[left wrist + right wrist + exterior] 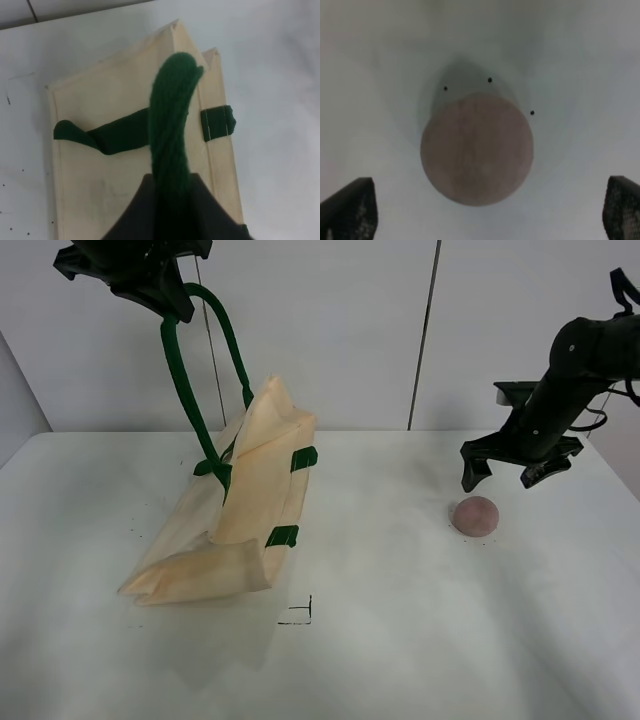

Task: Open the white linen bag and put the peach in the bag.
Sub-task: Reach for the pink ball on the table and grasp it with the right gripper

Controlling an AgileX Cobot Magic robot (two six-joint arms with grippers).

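Observation:
The white linen bag (235, 510) lies tilted on the table's left half, partly lifted by one dark green handle (182, 375). My left gripper (165, 295) is shut on that handle high above the bag. In the left wrist view the handle (172, 125) runs up into the jaws, with the bag (115, 165) below. The peach (475, 515) sits on the table at the right. My right gripper (508, 472) hovers open just above and behind it. In the right wrist view the peach (477, 148) lies between the fingertips (350, 207).
A second green handle (100, 135) lies flat on the bag's side. A small black corner mark (300, 615) is drawn on the white table (400, 640) in front of the bag. Small black dots (490, 80) mark the table near the peach.

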